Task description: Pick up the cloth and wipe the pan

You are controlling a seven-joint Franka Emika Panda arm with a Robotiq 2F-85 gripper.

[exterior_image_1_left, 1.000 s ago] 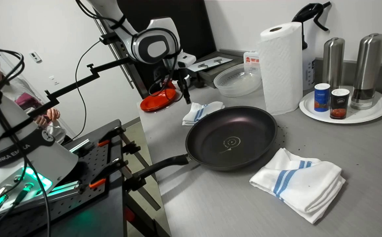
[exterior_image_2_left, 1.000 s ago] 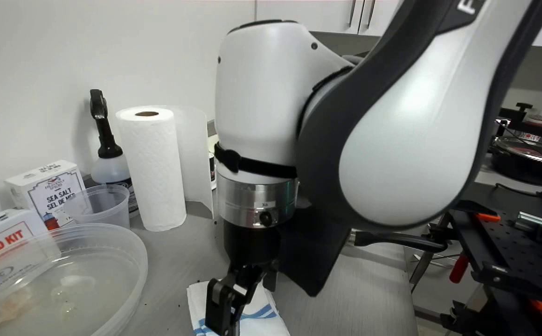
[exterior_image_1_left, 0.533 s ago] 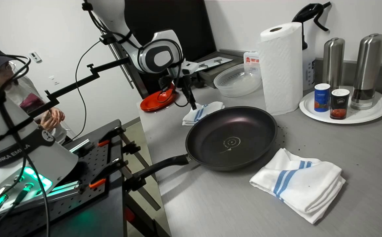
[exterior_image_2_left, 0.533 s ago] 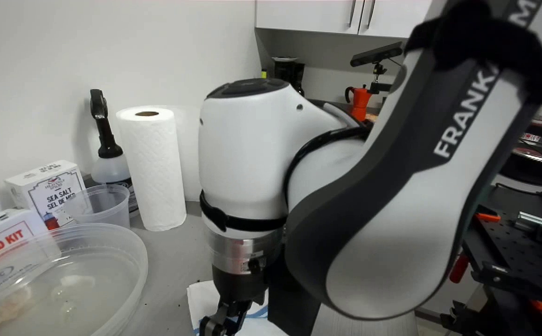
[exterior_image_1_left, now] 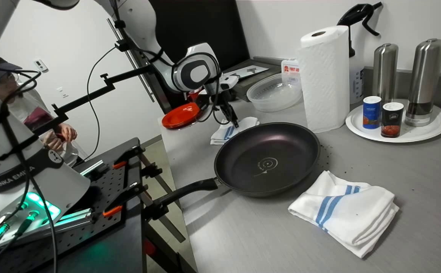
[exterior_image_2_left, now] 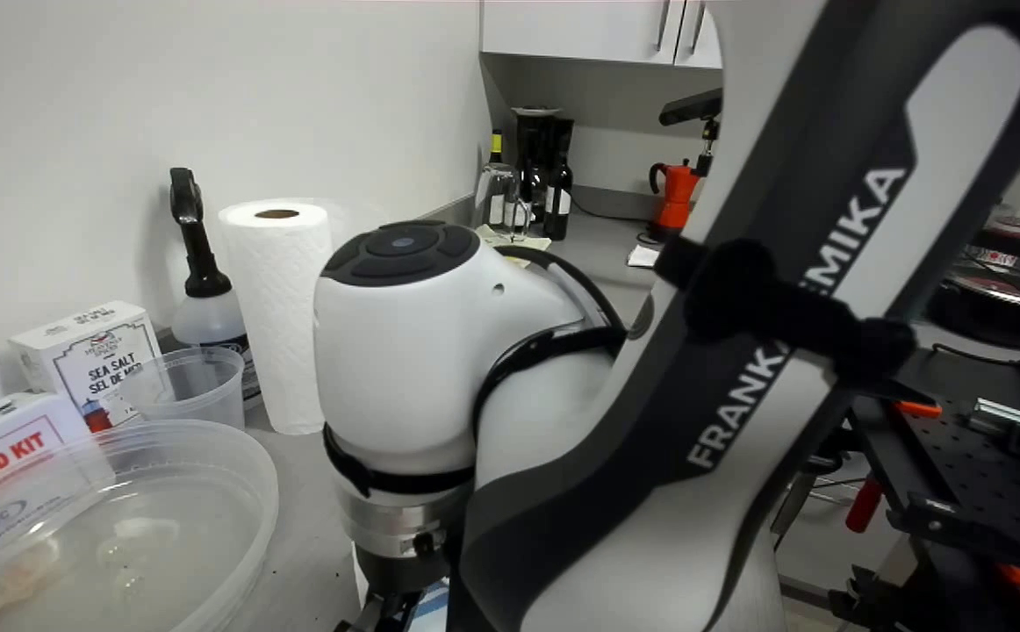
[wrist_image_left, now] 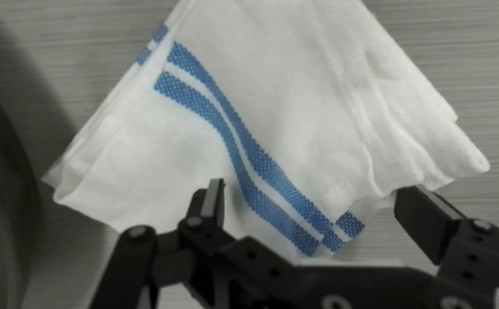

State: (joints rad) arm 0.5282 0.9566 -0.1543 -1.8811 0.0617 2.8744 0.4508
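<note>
cloth (wrist_image_left: 271,111): white, blue-striped, folded | pan (exterior_image_1_left: 268,157): dark, face-up, beside cloth

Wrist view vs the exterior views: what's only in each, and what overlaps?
Wrist view only: the gripper plainly open, its fingers apart over the cloth; whether they touch it, I can't tell.

Exterior views only: the paper towel roll, spray bottle, plastic tub and first aid box, in both exterior views; the white plate and second cloth, in an exterior view.

Shared: the gripper, the cloth beneath it, the gray counter and the pan, though the wrist view catches only the pan's dark edge.
</note>
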